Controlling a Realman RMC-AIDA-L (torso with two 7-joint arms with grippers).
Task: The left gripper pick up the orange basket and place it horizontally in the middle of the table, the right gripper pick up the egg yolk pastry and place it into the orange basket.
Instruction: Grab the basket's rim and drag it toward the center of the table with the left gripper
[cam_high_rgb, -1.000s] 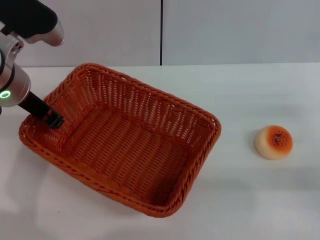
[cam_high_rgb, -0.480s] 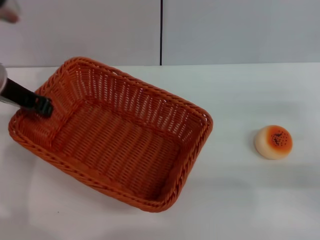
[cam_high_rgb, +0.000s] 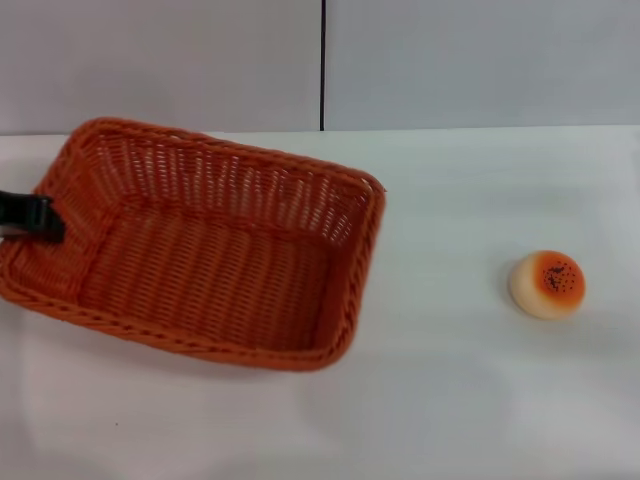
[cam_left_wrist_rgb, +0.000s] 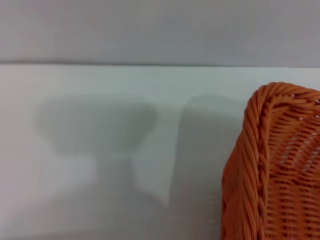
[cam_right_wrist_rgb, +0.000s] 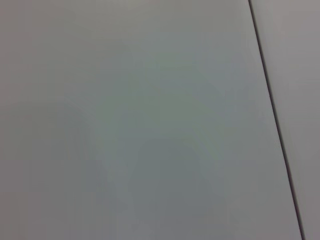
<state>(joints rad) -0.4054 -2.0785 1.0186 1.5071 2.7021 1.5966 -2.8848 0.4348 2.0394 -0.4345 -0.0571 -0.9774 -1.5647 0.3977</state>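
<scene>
On the table's (cam_high_rgb: 470, 400) left side sat the orange basket (cam_high_rgb: 200, 250), swung since a second ago from a diagonal toward level and dragged leftward, so the horizontal placing looked nearly done. Its weave was openwork, its rim braided. The left gripper (cam_high_rgb: 30, 215) stayed clamped on its left rim. The egg yolk pastry (cam_high_rgb: 546, 284) lay untouched, well apart to the right.

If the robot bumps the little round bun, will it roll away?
Probably not far: the egg yolk pastry looks to sit on a flat underside on the table. It would likely slide or tip instead. It looks small, so probably light.
</scene>
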